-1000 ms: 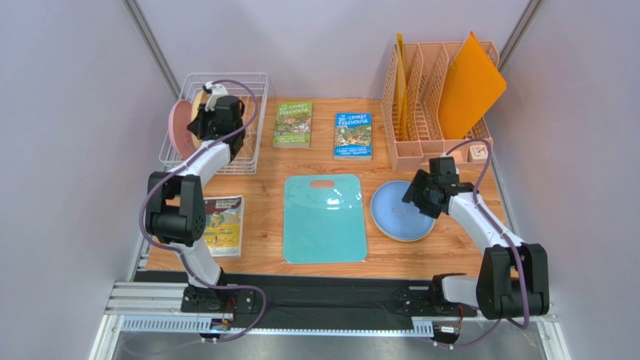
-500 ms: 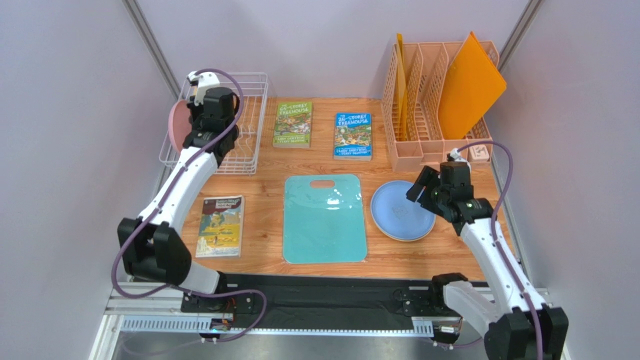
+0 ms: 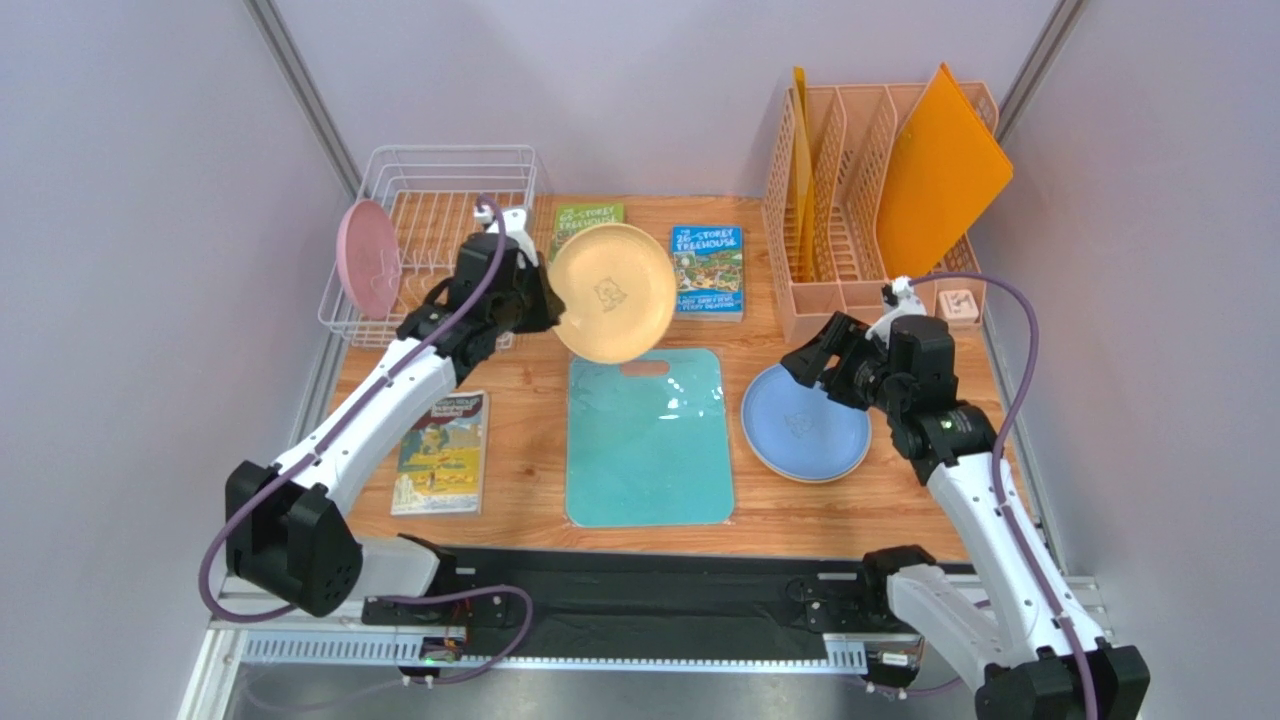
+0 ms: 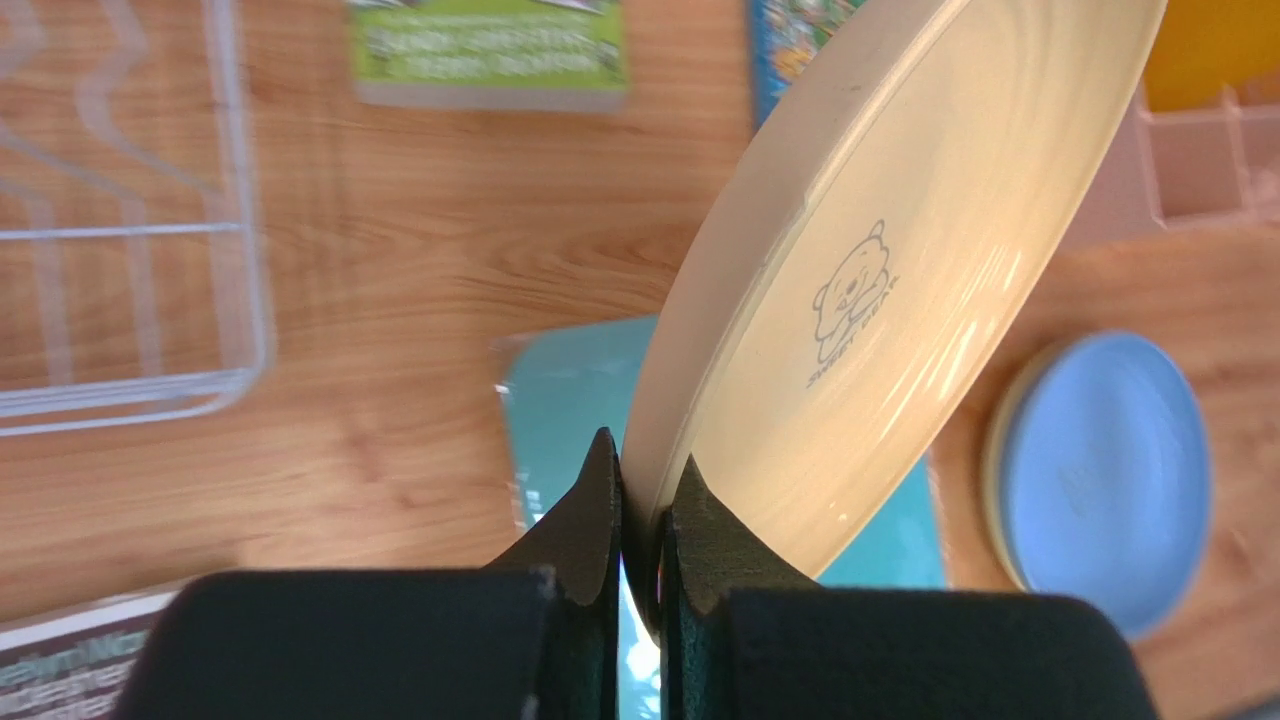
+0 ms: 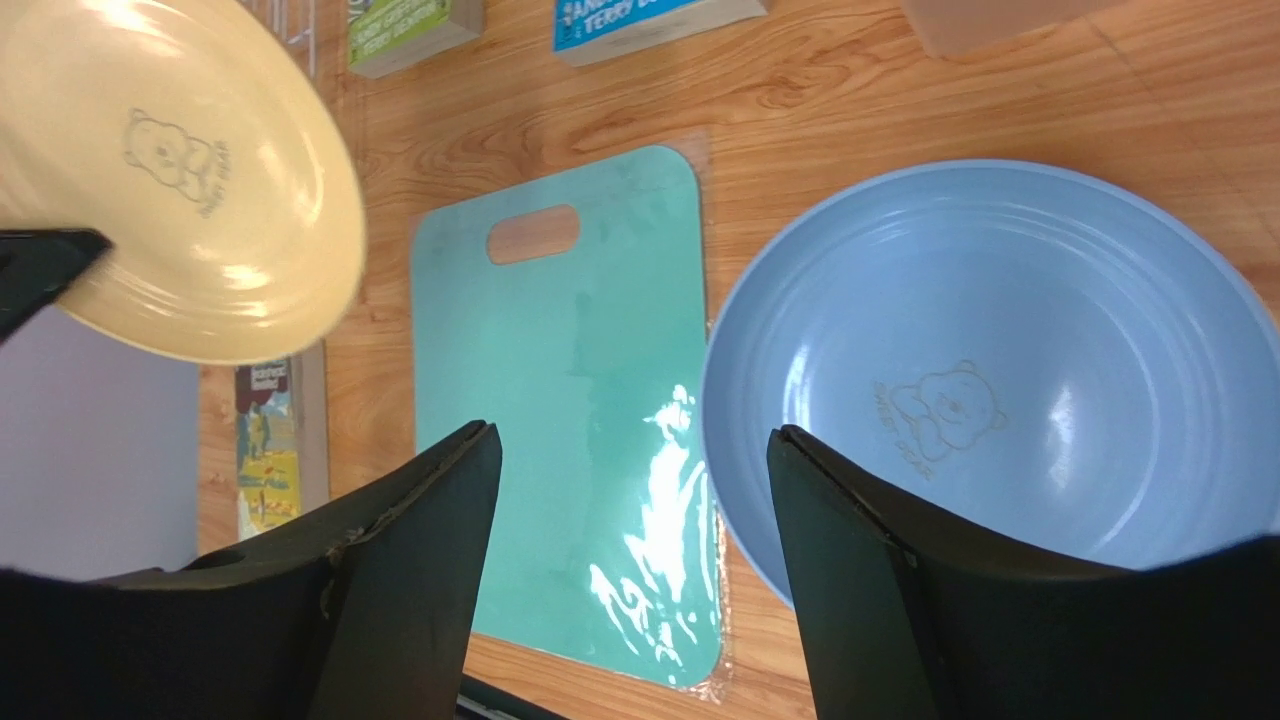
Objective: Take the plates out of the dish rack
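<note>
Three plates [image 3: 804, 423], maybe four; yellow plate [image 3: 612, 293] in closed left end effector [image 4: 643, 518], right end effector [image 5: 634, 438] open.

Lighting brightly and evenly from above, throwing only soft shadows, glaring white off the teal cutting board [image 5: 571, 405] and blue plate [image 5: 977, 375], blurring the green book [image 4: 489, 53].
</note>
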You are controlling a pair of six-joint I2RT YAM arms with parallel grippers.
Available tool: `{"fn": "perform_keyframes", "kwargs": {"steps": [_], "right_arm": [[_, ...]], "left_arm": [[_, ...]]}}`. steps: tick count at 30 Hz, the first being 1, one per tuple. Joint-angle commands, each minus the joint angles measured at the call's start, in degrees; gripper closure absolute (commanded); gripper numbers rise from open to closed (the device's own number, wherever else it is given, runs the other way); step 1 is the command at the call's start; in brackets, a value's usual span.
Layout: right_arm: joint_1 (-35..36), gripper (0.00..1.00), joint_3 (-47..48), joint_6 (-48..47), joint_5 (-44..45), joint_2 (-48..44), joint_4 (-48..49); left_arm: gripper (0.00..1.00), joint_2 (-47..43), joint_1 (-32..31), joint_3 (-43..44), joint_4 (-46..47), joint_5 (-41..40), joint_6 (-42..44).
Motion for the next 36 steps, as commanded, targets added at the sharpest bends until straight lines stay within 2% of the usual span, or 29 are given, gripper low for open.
{"fn": "perform_keyframes", "kwargs": {"steps": [1, 6, 10, 17, 20, 24, 26, 32, 35, 36], "right_arm": [[2.43, 0.29, 1.23, 1.87, -2.72, 1.35, 7.02], [6.82, 0.29, 1.85, 1.78, -0.26, 4.33, 8.34], [9.29, 0.30, 2.90, 1.78, 2.20, 6.53, 8.52], [12.01, 0.30, 3.95, 1.52, 4.93, 10.57, 8.78], [12.71, 0.39, 4.48, 1.08, 5.63, 12.59, 8.87], [13.24, 0.66, 4.83, 0.12, 5.37, 14.44, 9.66], [13.42, 0.68, 4.92, -0.41, 4.93, 14.97, 10.01], [13.51, 0.65, 4.93, -0.94, 4.23, 16.03, 10.45], [13.51, 0.74, 4.48, -1.20, 3.35, 16.46, 11.24], [13.51, 0.83, 4.48, -1.29, 2.91, 16.47, 11.33]], "left_arm": [[1.00, -0.42, -5.17, -1.22, 6.62, 10.67, -5.62], [1.00, 0.02, -8.96, -3.25, 9.60, 13.22, -7.99], [1.00, 0.63, -12.20, -3.69, 9.79, 12.17, -8.26], [1.00, 0.63, -14.32, -3.16, 8.47, 9.63, -6.77], [1.00, 0.46, -14.59, -2.46, 7.41, 9.01, -5.80], [1.00, 0.02, -15.20, -3.33, 8.29, 9.97, -5.97], [1.00, 0.54, -15.46, -3.25, 8.12, 10.33, -5.80], [1.00, 1.69, -17.22, -2.98, 8.64, 11.73, -5.53], [1.00, 2.48, -17.84, -2.63, 8.56, 12.08, -5.27], [1.00, 2.83, -17.93, -2.20, 8.38, 12.26, -5.18]]}}
